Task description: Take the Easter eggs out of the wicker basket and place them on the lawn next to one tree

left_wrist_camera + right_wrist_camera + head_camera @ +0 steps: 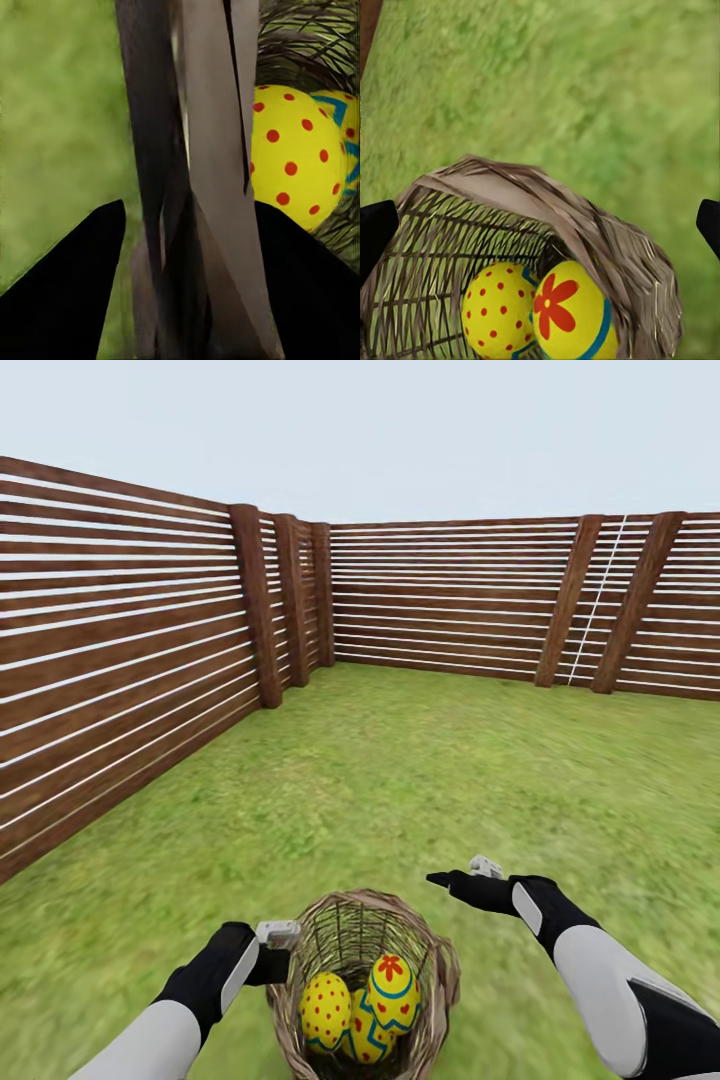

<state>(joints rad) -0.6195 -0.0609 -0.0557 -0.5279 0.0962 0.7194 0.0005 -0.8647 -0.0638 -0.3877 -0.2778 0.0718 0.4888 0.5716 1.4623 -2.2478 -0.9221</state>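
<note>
From the head camera, the wicker basket (362, 980) sits on the lawn (420, 780) directly in front of the robot, with the Easter eggs (360, 1000) clustered inside: a dotted one, one with a red flower, and a third partly hidden between them. The left gripper (278, 952) is clamped on the basket's near-left rim. The right gripper (462, 878) hovers above and to the right of the basket, apart from it. A slatted wooden fence (130, 660) encloses the grass.

The left wrist camera shows the rim weave (202, 187) running between the dark fingers (67, 292), confirming the pinch on the wicker, with a dotted egg (292, 154) just beyond.

The right wrist camera looks down on the basket (585, 217) and two eggs (536, 311), with the fingertips (375, 229) spread wide at the frame edges, holding nothing.

The likely risk is the basket itself: held by one edge, the light wicker could tip or twist when the right arm reaches in, spilling eggs that would roll off across the grass. The tightly packed eggs also leave little room for the fingers, so a glancing approach could push one away rather than capture it.
</note>
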